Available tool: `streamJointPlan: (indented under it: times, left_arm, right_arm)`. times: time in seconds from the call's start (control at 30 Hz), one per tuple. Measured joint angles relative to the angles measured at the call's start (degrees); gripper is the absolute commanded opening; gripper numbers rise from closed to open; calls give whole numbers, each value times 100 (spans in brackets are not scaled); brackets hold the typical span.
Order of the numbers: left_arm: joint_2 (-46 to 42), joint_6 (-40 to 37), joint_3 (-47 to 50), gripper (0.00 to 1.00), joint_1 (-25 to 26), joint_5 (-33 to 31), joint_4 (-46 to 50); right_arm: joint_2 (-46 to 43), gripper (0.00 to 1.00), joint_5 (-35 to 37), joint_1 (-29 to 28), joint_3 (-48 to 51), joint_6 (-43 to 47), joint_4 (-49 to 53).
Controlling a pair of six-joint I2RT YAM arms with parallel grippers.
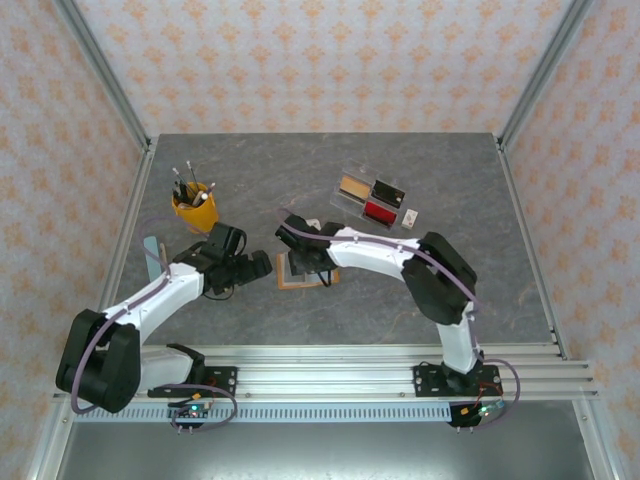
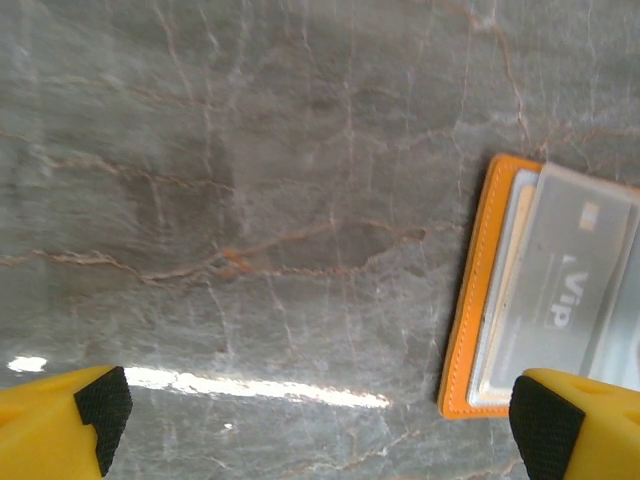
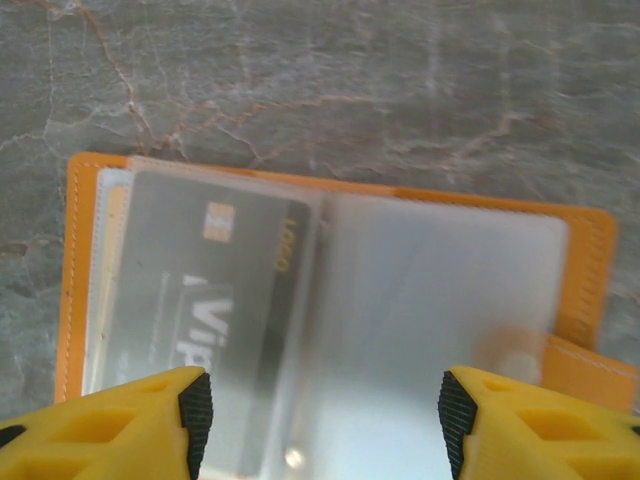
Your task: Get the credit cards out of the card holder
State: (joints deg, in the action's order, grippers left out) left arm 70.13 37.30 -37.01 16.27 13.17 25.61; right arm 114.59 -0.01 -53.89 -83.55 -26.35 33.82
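Looking down from the top camera, I am seeing the card holder lying open and flat on the grey marbled bench, about mid-bench. The right arm is reaching across from the right so that its wrist is hanging over the holder. The left arm is ending just beside the holder's left edge.

Through the right wrist camera, the right fingers are standing wide apart above the open holder, gripping nothing. I cannot tell whether they are touching it. Between them the holder is showing its orange stitched border and a stack of cloudy clear sleeves. A grey card marked "Vip", with a small gold chip, is sitting inside the left sleeve. The right sleeve is looking frosted, and I cannot tell what it is carrying. An orange tab is poking out at the holder's lower right corner.

Through the left wrist camera, the left fingers are also spread wide and holding nothing, with bare bench between them. The holder's orange edge is lying at the right of that view, just above the right-hand finger, and the same grey card is showing in its sleeve.

Farther back, a yellow cup of tools is standing at the left. A clear tray with tan, black and red pieces is sitting at the right, well apart from the holder.
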Motion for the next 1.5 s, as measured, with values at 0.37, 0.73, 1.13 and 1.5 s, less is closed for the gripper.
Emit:
streamJointPlan:
  times: [0.37,0.73,1.13,1.5]
  left_arm:
    - [-188,63,2,100,-90,-160,-24]
    - [269,415,2,75,-90,879,-553]
    - [1040,769,-81,35,98,1838,-1349]
    - [1779,769,-494,28,352,2050,-1521]
  right_arm:
    - [509,51,70,-72,-385,63,308]
    - [214,40,-289,79,232,-33,-385]
    - [37,26,-848,321,560,-42,-778]
    - [37,18,-973,369,597,0,-841]
